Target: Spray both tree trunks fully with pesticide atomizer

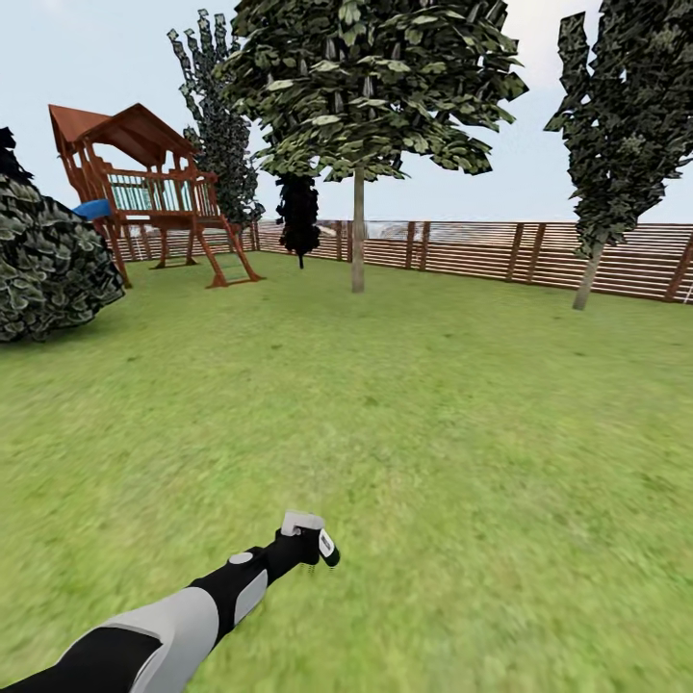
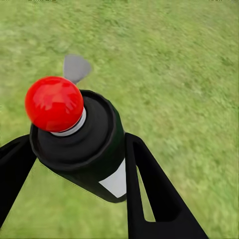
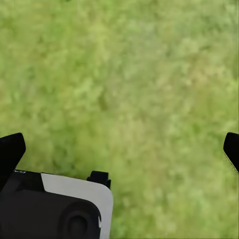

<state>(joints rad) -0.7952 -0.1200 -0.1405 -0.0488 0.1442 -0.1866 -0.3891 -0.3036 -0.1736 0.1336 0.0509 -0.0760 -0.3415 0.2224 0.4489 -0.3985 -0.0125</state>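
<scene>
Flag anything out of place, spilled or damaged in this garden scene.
Nothing stands out. The left pincer grips the pesticide atomizer over the grass; the tree trunk ahead stands upright, and the fence looks intact.

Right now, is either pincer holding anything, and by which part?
The left pincer grips the pesticide atomizer by its dark body, one finger on each side, below the red-topped cap. The right pincer is open over the grass, holding nothing.

Atomizer (image 2: 84, 144) glossy, plastic perhaps; fence (image 1: 539, 252) slatted wood; lawn (image 1: 433, 433) grass.
</scene>
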